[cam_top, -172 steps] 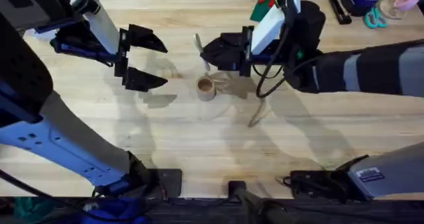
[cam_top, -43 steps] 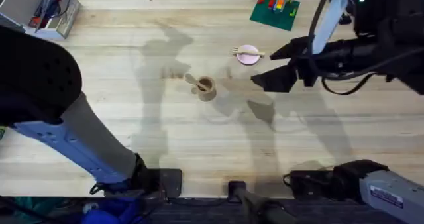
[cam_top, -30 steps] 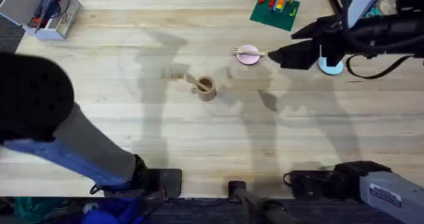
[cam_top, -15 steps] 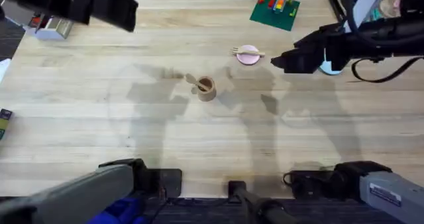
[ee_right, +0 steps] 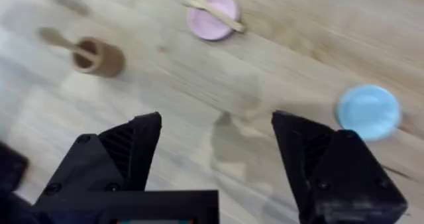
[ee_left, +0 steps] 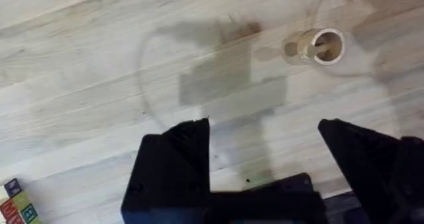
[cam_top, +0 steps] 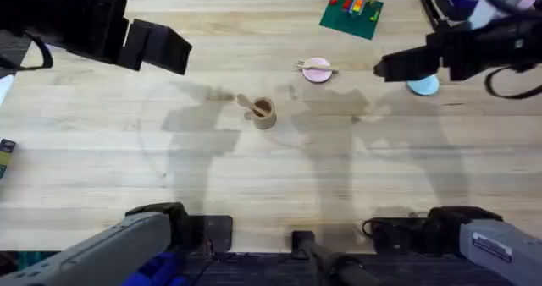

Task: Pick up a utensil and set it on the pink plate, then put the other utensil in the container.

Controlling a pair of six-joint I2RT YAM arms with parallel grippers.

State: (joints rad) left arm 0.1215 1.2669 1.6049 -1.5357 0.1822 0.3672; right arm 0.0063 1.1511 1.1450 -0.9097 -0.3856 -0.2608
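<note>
the left gripper (cam_top: 157, 47) hangs high over the table's (cam_top: 254, 184) far left part, its black fingers (ee_left: 173, 159) spread wide apart with nothing between them. at the table's left edge sits a small stack of coloured blocks (cam_top: 5, 148); letters show on them in the left wrist view (ee_left: 16, 199) but are too small to read.

near the middle of the table stands the cup (cam_top: 263, 113), upright, with the spoon (cam_top: 248, 106) in it. the spoon leans, its handle down inside the cup and its oval bowl sticking out over the rim toward the far left; its long axis runs on a slant from the cup up and to the left in the overhead view. in the left wrist view the cup (ee_left: 320, 46) shows from above with the handle crossing its mouth.

to the right and farther back lies the pink plate (cam_top: 318, 71), well apart from the cup. the fork (cam_top: 315, 65) rests across it, long axis nearly side to side, tines pointing left and overhanging the plate's left rim, handle end past the right rim. the right wrist view shows the same: fork (ee_right: 213, 7) lying across the pink plate (ee_right: 209, 24).

behind the plate lies a green board (cam_top: 351, 13) with small coloured bricks on it.

the right gripper (cam_top: 388, 66) hovers just right of the pink plate, its fingers (ee_right: 127, 149) wide open and holding nothing. beneath its arm lies a blue plate (cam_top: 423, 85).
</note>
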